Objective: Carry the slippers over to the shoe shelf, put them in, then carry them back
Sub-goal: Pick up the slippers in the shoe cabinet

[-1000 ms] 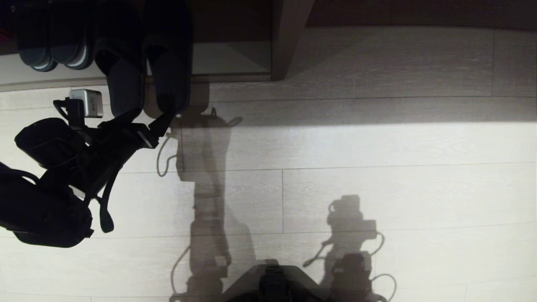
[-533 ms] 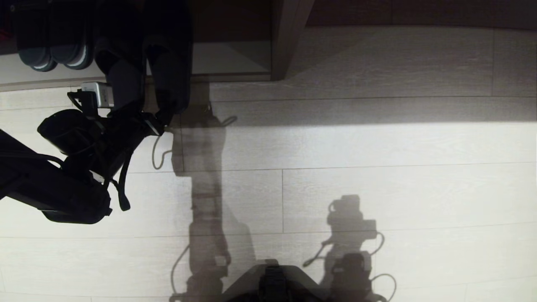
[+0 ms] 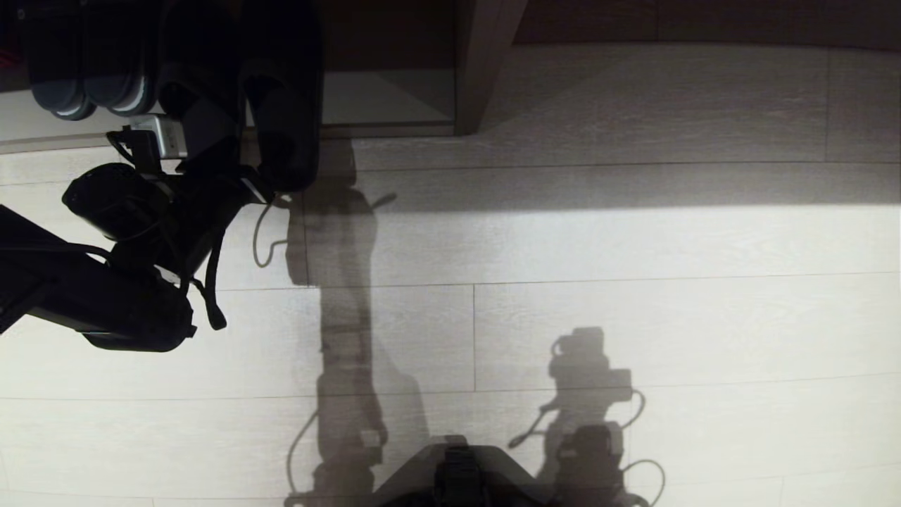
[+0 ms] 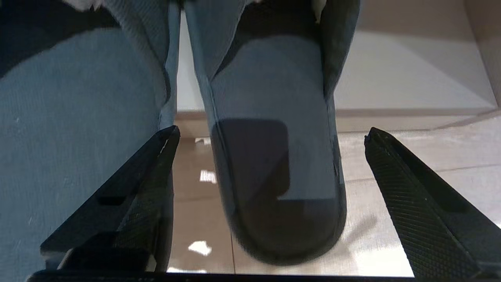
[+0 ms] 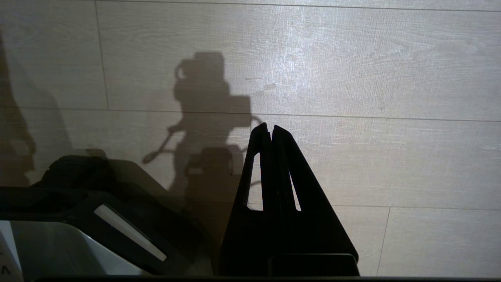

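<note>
The slippers [image 3: 281,105] are a dark pair lying side by side. Their toes are inside the shoe shelf [image 3: 383,95] and their heels hang over its pale base board onto the floor. In the left wrist view they look greyish-blue. My left gripper [image 3: 236,176] is open, and its jaws straddle the heel of the right-hand slipper [image 4: 274,176]. One finger [image 4: 156,176] sits in the gap beside the other slipper [image 4: 78,117], and the other finger [image 4: 411,188] stands clear over the floor. My right gripper [image 5: 271,127] is shut and hangs over bare floor.
Another dark pair with a paler sole rim [image 3: 91,77] stands in the shelf, left of the slippers. The shelf's upright side panel [image 3: 486,63] rises to their right. Pale plank floor [image 3: 598,282] stretches to the right, and my base [image 3: 457,472] is at the near edge.
My left arm has reached forward toward the shelf, bringing the open gripper up around the slipper's heel. The slippers have not moved.
</note>
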`<state>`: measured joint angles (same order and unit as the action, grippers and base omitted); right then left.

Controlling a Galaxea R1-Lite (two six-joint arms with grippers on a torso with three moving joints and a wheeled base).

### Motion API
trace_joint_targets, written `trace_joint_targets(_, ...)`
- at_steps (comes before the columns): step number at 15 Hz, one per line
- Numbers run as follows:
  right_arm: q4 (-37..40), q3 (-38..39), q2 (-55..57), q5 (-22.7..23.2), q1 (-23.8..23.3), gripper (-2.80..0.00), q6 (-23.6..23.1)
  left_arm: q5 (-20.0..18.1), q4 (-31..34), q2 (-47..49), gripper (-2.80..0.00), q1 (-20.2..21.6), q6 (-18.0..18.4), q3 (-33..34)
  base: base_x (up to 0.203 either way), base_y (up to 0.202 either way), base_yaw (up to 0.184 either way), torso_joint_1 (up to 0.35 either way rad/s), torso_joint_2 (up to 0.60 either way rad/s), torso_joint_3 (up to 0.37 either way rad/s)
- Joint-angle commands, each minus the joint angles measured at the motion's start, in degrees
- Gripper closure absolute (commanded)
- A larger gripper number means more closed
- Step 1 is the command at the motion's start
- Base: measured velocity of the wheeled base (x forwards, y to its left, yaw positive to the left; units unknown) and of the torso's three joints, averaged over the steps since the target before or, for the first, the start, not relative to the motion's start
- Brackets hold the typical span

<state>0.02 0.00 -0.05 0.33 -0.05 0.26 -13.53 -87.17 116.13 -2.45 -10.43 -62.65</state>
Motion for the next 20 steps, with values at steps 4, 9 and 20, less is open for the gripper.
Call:
trace_joint_targets(4, -0.02, 0.0, -0.04, 0.02, -0.04, 0.0, 0.0, 0.17, -0.49, 3.14, -2.8, -0.36, 1.2, -5.64, 0.0, 0.0, 0.0, 0.0, 0.0, 0.0)
trace_joint_targets(9, -0.02, 0.0, -0.04, 0.02, -0.03, 0.0, 0.0, 0.19, -0.49, 6.41, -2.8, -0.45, 1.41, -10.66, 0.0, 0.0, 0.0, 0.0, 0.0, 0.0)
trace_joint_targets(20, -0.02, 0.0, -0.04, 0.02, 0.02, 0.0, 0.0, 0.11, -0.49, 13.69, -2.8, -0.13, 1.47, -23.68, 0.0, 0.0, 0.0, 0.0, 0.0, 0.0)
